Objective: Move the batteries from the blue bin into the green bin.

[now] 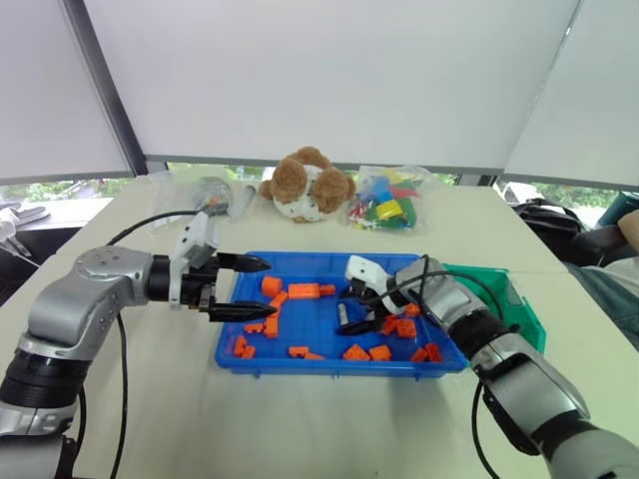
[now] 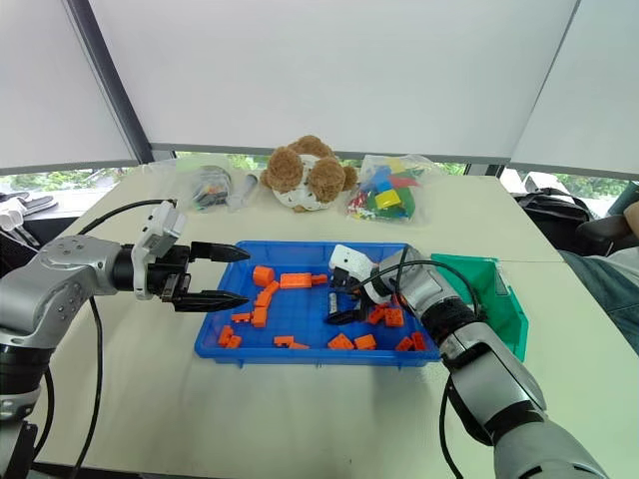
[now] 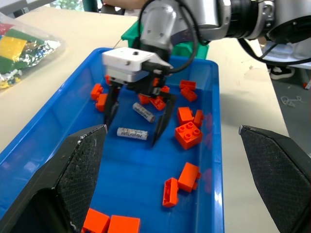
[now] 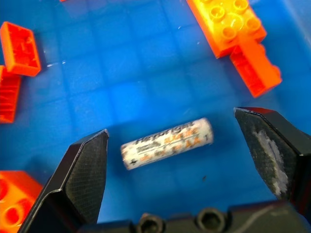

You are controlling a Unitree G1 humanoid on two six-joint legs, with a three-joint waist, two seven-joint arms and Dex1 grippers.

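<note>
Right claw (image 3: 136, 119) reaches down into the blue bin (image 3: 58, 126), its black fingers spread wide on either side of one battery (image 4: 167, 142) lying flat on the bin floor, not touching it. A second battery (image 3: 144, 111) lies just beyond, outside the same fingers. Orange blocks (image 3: 188, 134) are scattered around both, some close beside the fingers. Left claw (image 1: 235, 287) hovers over the bin's left edge, also spread and empty. The green bin (image 1: 514, 299) stands against the blue bin's right end. Farther back on the counter (image 1: 150, 399) sit a plush dog (image 1: 305, 185) and a bag of coloured blocks (image 1: 387, 208).
</note>
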